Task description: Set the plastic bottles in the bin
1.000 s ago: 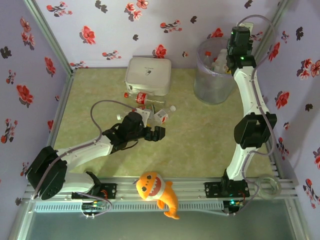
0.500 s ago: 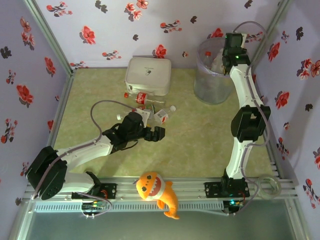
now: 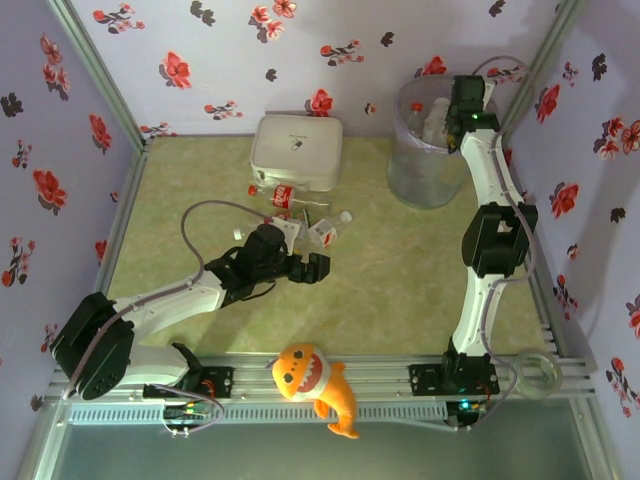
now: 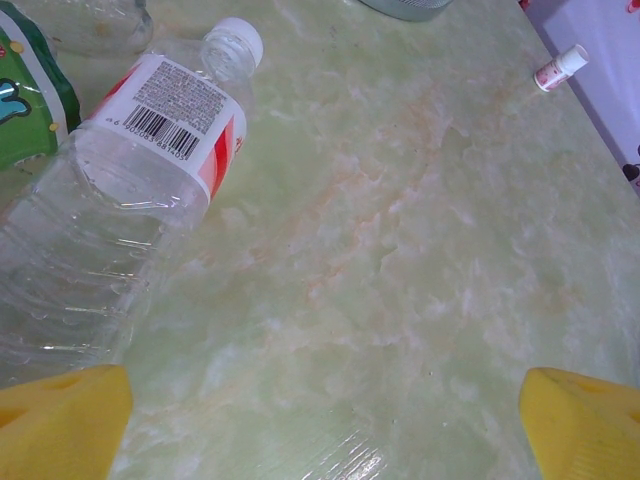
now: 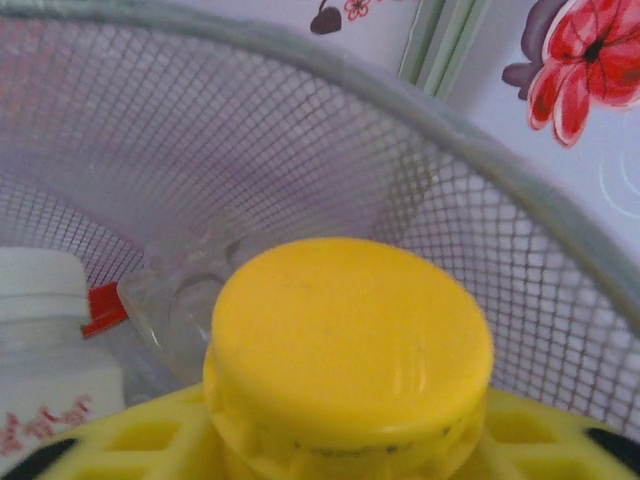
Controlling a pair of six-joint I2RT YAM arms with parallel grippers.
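Seen from above, the right arm stretches to the far right corner of the green marbled table (image 3: 400,260). The right gripper (image 3: 465,100) hangs over the open mouth of the bin (image 3: 420,175), a tall round translucent bucket. In the right wrist view, a yellow bottle (image 5: 350,330) sits cap-up directly in front of the lens, inside the bin's mesh-patterned wall. Yellow gripper parts hug its neck. The fingers themselves show on both sides of the cap, so the pincer seems clamped on the bottle, though this is not certain. A white-capped bottle (image 5: 45,340) with red lettering lies in the bin, lower left.

The left gripper (image 3: 312,267) hovers over the middle of the table. Its two yellow fingertips (image 4: 60,420) stand wide apart with nothing between them. Just ahead and to its left lies a clear bottle (image 4: 130,210) on its side, with a red-and-white barcode label and a white cap. A small bottle (image 4: 557,68) lies well apart near the wall.

From above, a red-capped bottle (image 3: 280,195) lies just in front of a white rounded box (image 3: 296,150). An orange plush shark (image 3: 315,385) sits on the near rail between the arm bases.
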